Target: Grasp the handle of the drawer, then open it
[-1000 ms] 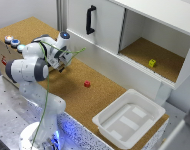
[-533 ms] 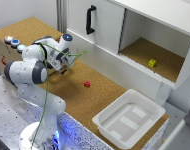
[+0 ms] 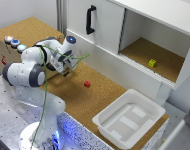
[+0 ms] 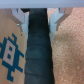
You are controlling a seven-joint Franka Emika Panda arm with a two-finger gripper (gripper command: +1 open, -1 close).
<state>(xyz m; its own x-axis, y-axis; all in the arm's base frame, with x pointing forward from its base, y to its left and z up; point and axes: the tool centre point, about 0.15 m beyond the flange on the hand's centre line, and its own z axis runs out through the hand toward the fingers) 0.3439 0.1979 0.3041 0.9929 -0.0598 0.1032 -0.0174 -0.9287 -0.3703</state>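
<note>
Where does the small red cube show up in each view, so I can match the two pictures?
Exterior view: the red cube lies on the cork surface, between the arm and the white tray.
Wrist view: not in it.
Shared landmark: the cork surface, also seen in the wrist view.

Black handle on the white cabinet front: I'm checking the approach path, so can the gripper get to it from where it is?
Probably yes: nothing stands between the gripper and the black handle; the red block lies low, off the path.
</note>
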